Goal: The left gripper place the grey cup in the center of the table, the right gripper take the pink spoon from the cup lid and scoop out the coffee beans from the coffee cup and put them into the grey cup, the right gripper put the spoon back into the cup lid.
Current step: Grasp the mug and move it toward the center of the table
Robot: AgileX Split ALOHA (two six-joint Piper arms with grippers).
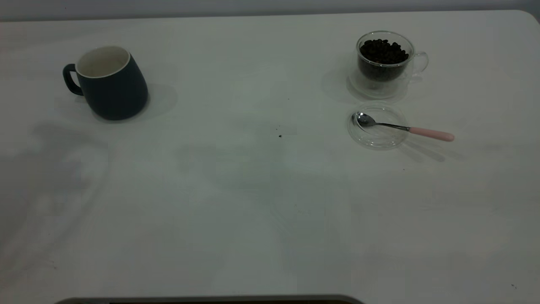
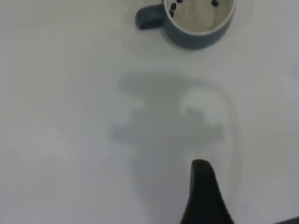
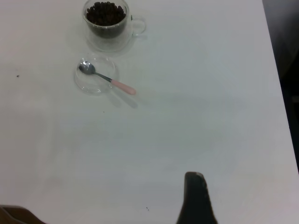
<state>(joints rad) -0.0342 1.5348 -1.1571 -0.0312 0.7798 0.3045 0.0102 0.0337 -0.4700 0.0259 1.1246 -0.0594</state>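
The grey cup (image 1: 112,82) stands upright at the table's (image 1: 253,202) far left, handle pointing left. In the left wrist view the grey cup (image 2: 198,23) holds a few dark beans, and my left gripper (image 2: 201,191) hangs well short of it over bare table. The coffee cup (image 1: 383,63) at the far right is full of coffee beans (image 1: 383,52). Just in front of it lies the cup lid (image 1: 375,137) with the pink spoon (image 1: 405,128) resting in it, handle sticking out to the right. My right gripper (image 3: 195,196) is far from the pink spoon (image 3: 110,80). Neither arm shows in the exterior view.
A few dark specks (image 1: 280,136) lie near the table's middle. The table's right edge (image 3: 276,70) runs well clear of the coffee cup (image 3: 107,25) and cup lid (image 3: 86,83). A dark strip (image 1: 211,299) lines the front edge.
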